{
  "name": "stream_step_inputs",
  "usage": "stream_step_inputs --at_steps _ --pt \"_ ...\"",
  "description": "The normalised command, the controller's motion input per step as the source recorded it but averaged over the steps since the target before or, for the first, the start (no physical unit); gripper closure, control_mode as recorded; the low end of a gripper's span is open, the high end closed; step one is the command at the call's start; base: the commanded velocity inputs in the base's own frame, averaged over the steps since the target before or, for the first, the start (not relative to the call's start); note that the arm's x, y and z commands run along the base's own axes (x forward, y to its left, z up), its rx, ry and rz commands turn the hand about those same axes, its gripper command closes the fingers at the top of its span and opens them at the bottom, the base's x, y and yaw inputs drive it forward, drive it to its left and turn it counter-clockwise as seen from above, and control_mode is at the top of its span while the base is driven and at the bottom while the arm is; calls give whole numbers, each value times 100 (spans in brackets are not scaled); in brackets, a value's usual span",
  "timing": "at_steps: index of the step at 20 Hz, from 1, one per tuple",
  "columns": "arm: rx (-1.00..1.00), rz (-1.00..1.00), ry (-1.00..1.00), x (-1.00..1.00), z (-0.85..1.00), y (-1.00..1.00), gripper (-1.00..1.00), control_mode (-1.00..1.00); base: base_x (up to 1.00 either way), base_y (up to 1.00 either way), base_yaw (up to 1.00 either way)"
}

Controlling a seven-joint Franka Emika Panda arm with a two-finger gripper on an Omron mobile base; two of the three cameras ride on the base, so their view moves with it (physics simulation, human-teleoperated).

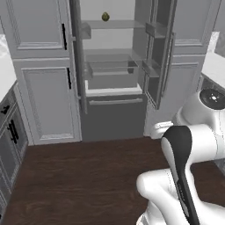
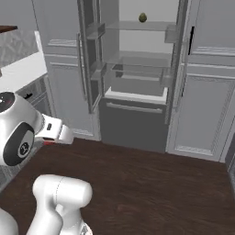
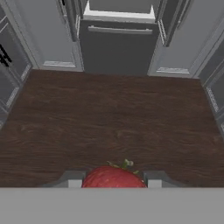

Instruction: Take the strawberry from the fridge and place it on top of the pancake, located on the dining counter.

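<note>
The red strawberry (image 3: pixel 113 177) sits between my two dark fingertips (image 3: pixel 74 180) at the bottom of the hand view, and my gripper (image 3: pixel 112 179) is shut on it. The hand looks down over dark wood floor toward the fridge (image 3: pixel 118 43). In the right base view a sliver of the strawberry (image 2: pixel 48 142) shows under the white hand (image 2: pixel 57 132), which hangs low and well back from the fridge (image 2: pixel 133 124). Both doors of the fridge (image 1: pixel 115 115) stand open, showing pale shelves. The pancake and the dining counter are out of view.
A yellow-green fruit (image 1: pixel 105 16) rests on the fridge's top shelf (image 2: pixel 142 17). Light grey panelled cabinets (image 1: pixel 48 101) flank the fridge on both sides (image 2: pixel 202 114). A wall counter (image 2: pixel 18 69) runs along the left. Dark wood floor (image 1: pixel 79 176) lies between me and the fridge.
</note>
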Motion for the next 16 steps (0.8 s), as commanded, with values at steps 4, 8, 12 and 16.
stream_step_inputs --at_steps 4,8,12,16 --pt "0 0 0 0 0 0 100 100 -66 41 52" --pt "0 0 0 0 0 0 100 100 -63 57 62" --pt "0 0 0 0 0 0 100 100 -59 82 71" --pt "0 0 0 0 0 0 100 100 -50 94 72"
